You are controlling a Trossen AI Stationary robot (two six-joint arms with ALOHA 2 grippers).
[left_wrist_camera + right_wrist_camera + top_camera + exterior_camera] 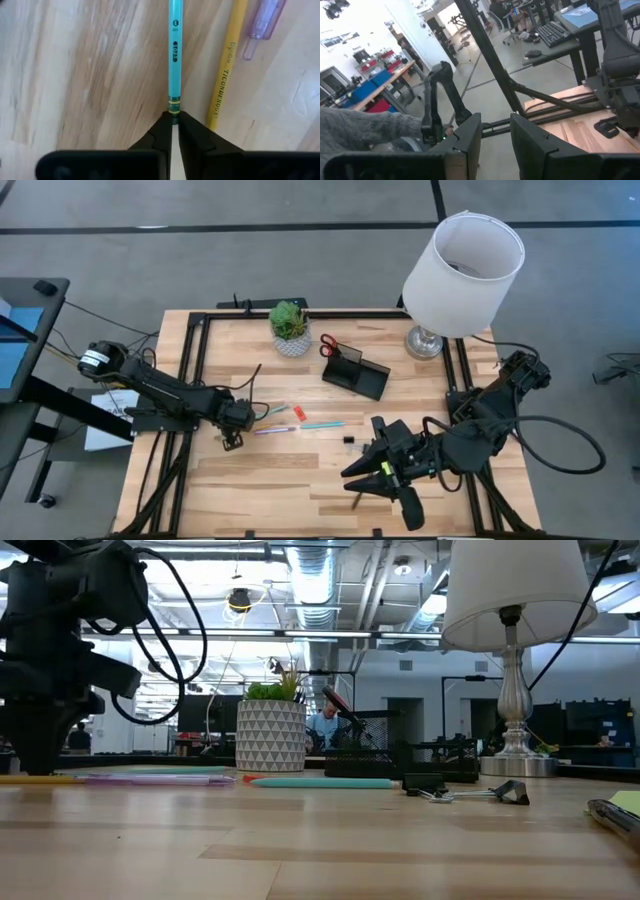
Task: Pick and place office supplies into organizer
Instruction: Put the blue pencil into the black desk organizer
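Wooden tabletop (300, 480) lies bare around us; our left gripper (173, 121) closes just above the teal pencil (174, 55) beside a yellow pencil (227, 65), left of the organizer (356, 372). Right gripper (495, 131) half-open, empty.

- teal pencil (174, 50): tip cut off by left wrist view's edge; eraser end hidden behind fingertips
- lamp (515, 600) shade top cropped in low view
- scissors (329, 346) blades hidden inside organizer (356, 374)

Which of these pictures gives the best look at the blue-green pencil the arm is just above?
The left wrist view: the teal pencil fills the picture, its end just under the left gripper. The high view shows only a thin sliver, the low view cannot single it out, and the right wrist view misses it.
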